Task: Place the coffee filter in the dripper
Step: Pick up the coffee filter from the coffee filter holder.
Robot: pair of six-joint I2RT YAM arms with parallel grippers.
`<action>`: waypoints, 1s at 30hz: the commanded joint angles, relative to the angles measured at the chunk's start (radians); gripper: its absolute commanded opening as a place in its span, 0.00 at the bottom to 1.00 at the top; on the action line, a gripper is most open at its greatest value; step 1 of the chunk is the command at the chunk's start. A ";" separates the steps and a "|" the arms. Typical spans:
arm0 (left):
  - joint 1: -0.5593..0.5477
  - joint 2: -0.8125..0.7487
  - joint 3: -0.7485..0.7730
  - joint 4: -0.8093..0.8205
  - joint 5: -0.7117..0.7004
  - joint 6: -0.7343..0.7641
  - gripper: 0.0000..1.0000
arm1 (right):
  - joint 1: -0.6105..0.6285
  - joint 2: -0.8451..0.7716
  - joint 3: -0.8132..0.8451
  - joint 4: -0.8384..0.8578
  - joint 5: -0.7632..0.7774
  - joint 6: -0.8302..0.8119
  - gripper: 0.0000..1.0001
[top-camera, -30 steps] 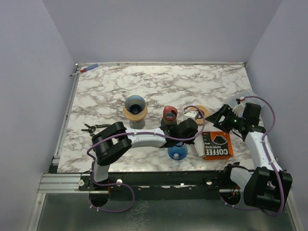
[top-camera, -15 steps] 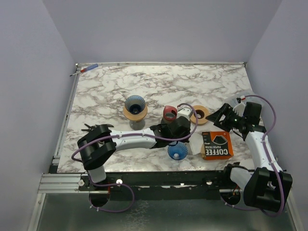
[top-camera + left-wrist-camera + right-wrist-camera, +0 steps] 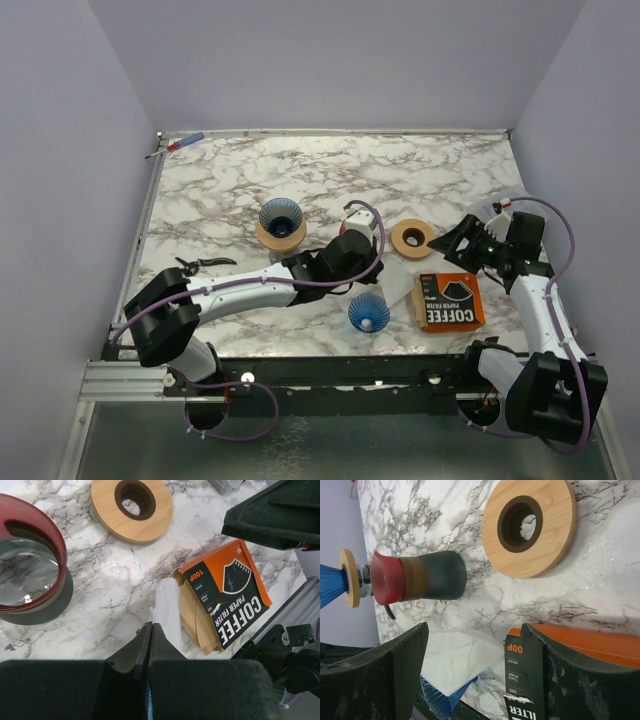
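Since your left gripper (image 3: 150, 628) is pressed shut with the filter between its tips, treat the filter as in hand. Beyond those tips and off to their right lies the box (image 3: 231, 600), its mouth turned toward them. The dripper (image 3: 368, 312) sits on that gripper's near side. The filter (image 3: 167, 605) hangs from the tips, clear of the box, with its long axis roughly in line with the fingers. Your right gripper (image 3: 475, 630) hangs spread wide and empty, the filter ahead of it and below. Your left arm is nearer, holding the filter. The box reads "COFFEE PAPER FILTER" and "100P".
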 commanded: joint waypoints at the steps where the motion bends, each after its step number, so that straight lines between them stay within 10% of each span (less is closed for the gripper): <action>1: 0.017 -0.089 -0.028 0.007 -0.002 0.039 0.00 | -0.008 -0.039 0.034 -0.014 -0.023 0.008 0.79; 30: 0.221 -0.385 -0.160 0.080 0.415 0.342 0.00 | -0.008 -0.082 0.060 0.069 -0.241 -0.028 0.93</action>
